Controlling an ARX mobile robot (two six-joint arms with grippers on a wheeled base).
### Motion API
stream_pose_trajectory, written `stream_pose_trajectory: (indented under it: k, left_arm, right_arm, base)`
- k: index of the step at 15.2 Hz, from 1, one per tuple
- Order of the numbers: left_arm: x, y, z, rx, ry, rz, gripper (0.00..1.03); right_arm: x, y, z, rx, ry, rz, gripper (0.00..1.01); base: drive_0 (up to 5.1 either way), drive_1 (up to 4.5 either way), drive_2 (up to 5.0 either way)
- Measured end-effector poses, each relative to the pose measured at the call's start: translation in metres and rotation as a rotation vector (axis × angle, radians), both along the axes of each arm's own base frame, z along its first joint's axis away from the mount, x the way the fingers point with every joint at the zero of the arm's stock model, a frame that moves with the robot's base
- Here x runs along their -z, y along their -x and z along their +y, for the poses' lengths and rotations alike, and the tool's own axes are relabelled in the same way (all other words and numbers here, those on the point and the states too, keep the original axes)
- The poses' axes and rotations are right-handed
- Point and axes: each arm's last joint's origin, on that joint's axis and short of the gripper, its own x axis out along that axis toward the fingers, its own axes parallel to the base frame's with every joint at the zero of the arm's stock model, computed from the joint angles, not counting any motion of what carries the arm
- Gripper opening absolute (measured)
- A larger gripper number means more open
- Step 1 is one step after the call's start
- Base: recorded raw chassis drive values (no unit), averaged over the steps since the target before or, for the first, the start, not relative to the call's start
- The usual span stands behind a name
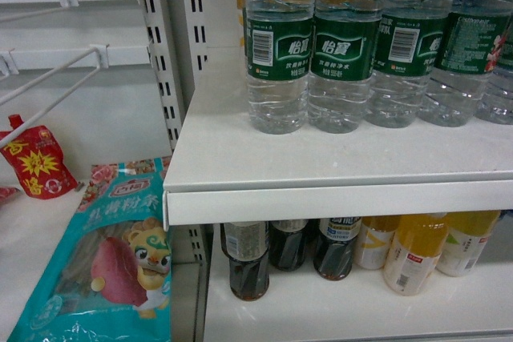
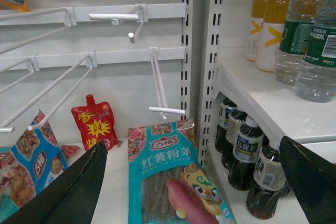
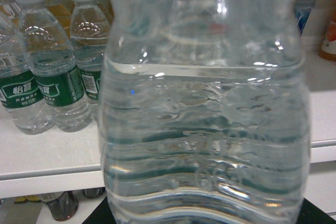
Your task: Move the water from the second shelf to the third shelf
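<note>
clear water bottle (image 3: 205, 114) fills only the right wrist view, apparently pinched by that pincer; left pincer (image 2: 194, 182) spread.

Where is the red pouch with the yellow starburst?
The red pouch sits at the far left of the head view, under the white hooks, just up-left of the teal snack bag. The left wrist view shows it too.

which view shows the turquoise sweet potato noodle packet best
The left wrist view: the noodle packet shows its header and most of its front. The head view shows it aslant at the left edge, with its bottom cut off. The right wrist view misses it.
</note>
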Motion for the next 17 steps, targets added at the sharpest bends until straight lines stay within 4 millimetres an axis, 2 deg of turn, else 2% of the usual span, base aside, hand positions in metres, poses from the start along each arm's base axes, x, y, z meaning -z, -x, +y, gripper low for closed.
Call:
stream_pose_trajectory:
  k: [1, 2, 3, 5, 8, 12, 17]
  left_arm:
    - [0.0, 0.0, 0.0, 0.0, 0.0, 0.0, 0.98]
    - [0.0, 0.0, 0.0, 0.0, 0.0, 0.0, 0.98]
    - [0.0, 0.0, 0.0, -0.002, 0.0, 0.0, 0.98]
    - [0.0, 0.0, 0.0, 0.0, 0.0, 0.0, 0.98]
    - [0.0, 0.0, 0.0, 0.0, 0.0, 0.0, 0.98]
    - [0.0, 0.0, 0.0, 0.0, 0.0, 0.0, 0.98]
    - [0.0, 0.0, 0.0, 0.0, 0.0, 0.0, 0.98]
  right_arm:
    - [0.001, 0.0, 0.0, -0.006, -0.004, 0.011, 0.41]
    - [-0.003, 0.0, -0.004, -0.115, -0.077, 0.163, 0.41]
    - [0.001, -0.001, -0.001, -0.211, -0.131, 0.223, 0.41]
    - [-0.001, -0.009, 0.01, -0.326, -0.173, 0.241, 0.41]
    - [-0.013, -0.026, 0.021, -0.329, -0.157, 0.194, 0.41]
    - [-0.002, -0.062, 0.022, -0.308, -0.126, 0.212, 0.41]
    - [-0.001, -0.106, 0.024, -0.304, -0.103, 0.171, 0.41]
  base:
    - [0.0, 0.0, 0.0]
    - [0.0, 0.0, 0.0]
    - [0.0, 0.0, 0.0]
    - [0.0, 0.0, 0.0]
    - [0.0, 0.0, 0.0]
    - [0.0, 0.0, 0.0]
    - [0.0, 0.0, 0.0]
